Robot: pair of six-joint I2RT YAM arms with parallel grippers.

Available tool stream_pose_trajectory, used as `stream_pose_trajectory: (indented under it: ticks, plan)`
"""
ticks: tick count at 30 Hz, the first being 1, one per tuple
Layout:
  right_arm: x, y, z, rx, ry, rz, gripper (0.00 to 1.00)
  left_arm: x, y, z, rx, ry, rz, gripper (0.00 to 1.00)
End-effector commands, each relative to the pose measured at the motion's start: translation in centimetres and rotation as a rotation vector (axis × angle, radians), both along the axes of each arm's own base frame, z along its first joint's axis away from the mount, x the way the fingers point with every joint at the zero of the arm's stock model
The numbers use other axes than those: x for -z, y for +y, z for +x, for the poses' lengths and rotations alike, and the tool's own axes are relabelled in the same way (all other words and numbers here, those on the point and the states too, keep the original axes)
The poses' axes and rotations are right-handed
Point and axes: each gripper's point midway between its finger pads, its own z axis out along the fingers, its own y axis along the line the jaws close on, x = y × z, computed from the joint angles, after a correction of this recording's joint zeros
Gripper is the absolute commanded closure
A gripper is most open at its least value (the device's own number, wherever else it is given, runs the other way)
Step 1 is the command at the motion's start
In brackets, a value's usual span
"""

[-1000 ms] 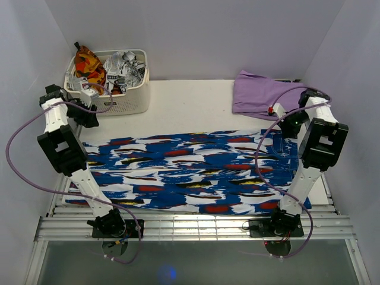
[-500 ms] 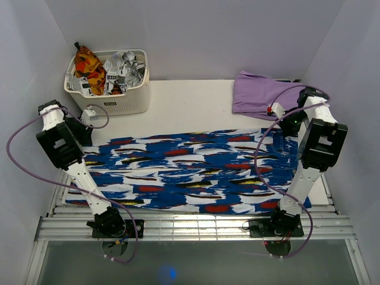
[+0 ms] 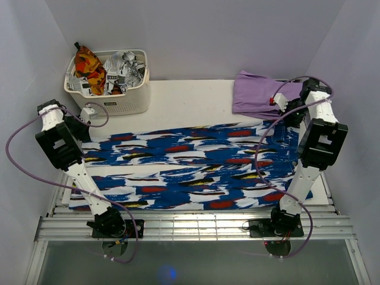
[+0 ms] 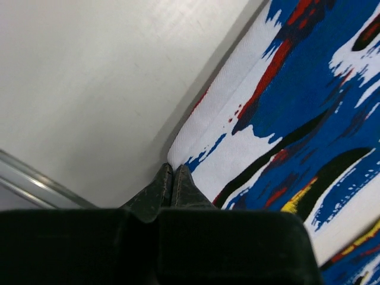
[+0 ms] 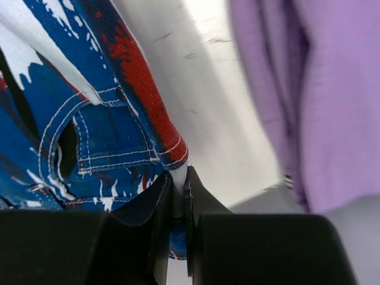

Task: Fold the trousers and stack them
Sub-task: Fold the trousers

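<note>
**Metal rails** (image 3: 196, 225): bottom of the frame, below the cloth.

**Trousers** (image 3: 190, 169): spread flat across the middle of the table (image 3: 190, 104), long axis left to right. The near long edge lies free at the rails.

**Left gripper** (image 4: 173, 172): jaws pinched tight on the far left hem corner.

**Right gripper** (image 5: 179, 175): jaws clamped on the far right waistband corner, beside a stitched pocket.

Each arm holds its own end of the far long edge. A lengthwise fold would likely carry that edge toward the bottom of the frame, with nothing in that path.

**Lilac garment** (image 3: 258, 92): upper right, just beside the right gripper, and could snag.

**Laundry basket** (image 3: 127, 101): upper left, near the left arm, holding orange-red (image 3: 89, 65) and black-and-white printed clothes (image 3: 123, 68).
</note>
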Motion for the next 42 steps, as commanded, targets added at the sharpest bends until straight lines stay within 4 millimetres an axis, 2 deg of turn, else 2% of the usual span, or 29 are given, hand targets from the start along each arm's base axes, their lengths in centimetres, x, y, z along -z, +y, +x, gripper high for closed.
stream_pose_trajectory:
  ticks: [1, 4, 5, 6, 7, 8, 9, 10, 11, 12, 13, 14, 15, 16, 17, 18, 19, 20, 21, 22, 25, 27, 30, 33, 35, 36, 37, 41, 42]
  plan:
    - [-5.7, -1.4, 3.7, 0.035, -0.194, -0.025, 0.92, -5.2, 2.2, 4.3, -0.079, -0.212, 0.030, 1.00]
    - [-8.4, -1.0, 2.9, 0.035, -0.245, -0.011, 0.92, -9.0, 2.6, 4.5, -0.113, -0.313, 0.030, 1.00]
    - [-10.3, -0.8, 2.1, 0.032, -0.282, -0.015, 0.92, -9.1, 2.7, 3.6, -0.135, -0.313, 0.014, 1.00]
    - [-9.7, -0.5, 0.9, 0.025, -0.264, -0.004, 0.92, -11.4, 2.6, 3.0, -0.139, -0.360, 0.028, 1.00]
    - [-10.2, -0.3, 0.2, 0.013, -0.276, -0.007, 0.92, -12.2, 2.5, 2.6, -0.140, -0.387, 0.023, 1.00]
    - [-12.1, -0.4, -0.8, 0.008, -0.323, -0.019, 0.92, -11.7, 2.6, 0.9, -0.156, -0.373, 0.008, 1.00]
    - [-11.3, -0.1, -2.1, -0.010, -0.303, -0.011, 0.92, -12.3, 2.5, 0.0, -0.161, -0.384, 0.008, 1.00]
    - [-11.6, -0.3, -3.1, -0.011, -0.313, -0.015, 0.92, -14.6, 2.2, -1.2, -0.159, -0.428, 0.031, 1.00]
    - [-13.4, -0.1, -4.4, -0.023, -0.361, -0.034, 0.92, -13.7, 2.2, -3.3, -0.175, -0.420, 0.004, 1.00]
    - [-13.5, 0.0, -5.3, -0.054, -0.375, -0.038, 0.92, -14.0, 2.0, -4.7, -0.175, -0.431, 0.007, 1.00]
    - [-11.9, -0.1, -7.3, -0.050, -0.341, -0.031, 0.92, -15.9, 2.6, -7.1, -0.197, -0.474, 0.050, 1.00]
    - [-13.2, 0.2, -8.9, -0.067, -0.387, -0.051, 0.92, -15.8, 2.5, -8.6, -0.196, -0.484, 0.061, 1.00]
    - [-10.7, 0.6, -11.0, -0.105, -0.342, -0.043, 0.92, -13.6, 1.7, -10.9, -0.181, -0.458, 0.052, 1.00]
    - [-11.4, 0.4, -12.7, -0.111, -0.378, -0.077, 0.92, -14.3, 2.3, -13.6, -0.211, -0.483, 0.100, 1.00]
    - [-10.5, 0.4, -14.1, -0.128, -0.371, -0.090, 0.92, -13.2, 2.3, -15.4, -0.211, -0.461, 0.122, 1.00]
    - [-9.3, 0.3, -15.5, -0.142, -0.355, -0.107, 0.92, -10.4, 1.3, -17.8, -0.180, -0.425, 0.114, 1.00]
    - [-5.9, 0.3, -18.2, -0.170, -0.294, -0.106, 0.92, -9.2, 1.6, -20.4, -0.216, -0.398, 0.123, 1.00]
    - [-5.3, 0.4, -19.6, -0.186, -0.298, -0.133, 0.92, -8.0, 1.5, -22.4, -0.214, -0.352, 0.148, 1.00]
    - [-3.8, 0.0, -21.1, -0.190, -0.256, -0.158, 0.92, -5.7, 0.4, -24.4, -0.186, -0.309, 0.131, 1.00]
    - [-1.1, 0.2, -23.5, -0.205, -0.205, -0.157, 0.92, -4.5, 0.1, -26.5, -0.211, -0.255, 0.111, 1.00]
    - [1.9, -0.6, -26.8, -0.190, -0.115, -0.176, 0.92, -0.9, -0.4, -30.8, -0.241, -0.089, 0.051, 1.00]
    - [3.3, -0.6, -27.9, -0.199, -0.074, -0.167, 0.92, 0.6, -0.1, -32.1, -0.268, -0.025, 0.010, 1.00]
    - [4.3, -1.1, -28.0, -0.170, -0.040, -0.153, 0.92, 1.7, 1.6, -32.3, -0.327, -0.001, 0.025, 1.00]
    - [4.6, -2.3, -26.7, -0.126, -0.046, -0.168, 0.92, 2.2, 3.1, -30.8, -0.381, -0.022, 0.096, 1.00]
    - [5.1, -2.6, -26.2, -0.103, -0.012, -0.151, 0.92, 3.2, 1.6, -29.7, -0.358, 0.023, 0.106, 1.00]
    - [4.7, -3.1, -25.6, -0.056, -0.007, -0.150, 0.92, 3.5, 1.1, -29.1, -0.404, 0.045, 0.107, 1.00]
    - [5.2, -2.9, -25.3, -0.046, 0.022, -0.126, 0.92, 3.4, 1.7, -26.9, -0.379, 0.005, 0.174, 1.00]
    - [4.4, -3.6, -22.3, 0.052, 0.032, -0.093, 0.92, 3.3, 0.3, -21.6, -0.415, -0.007, 0.165, 1.00]
    - [4.2, -3.7, -21.6, 0.066, 0.030, -0.087, 0.92, 2.2, 1.3, -19.4, -0.432, -0.038, 0.176, 1.00]
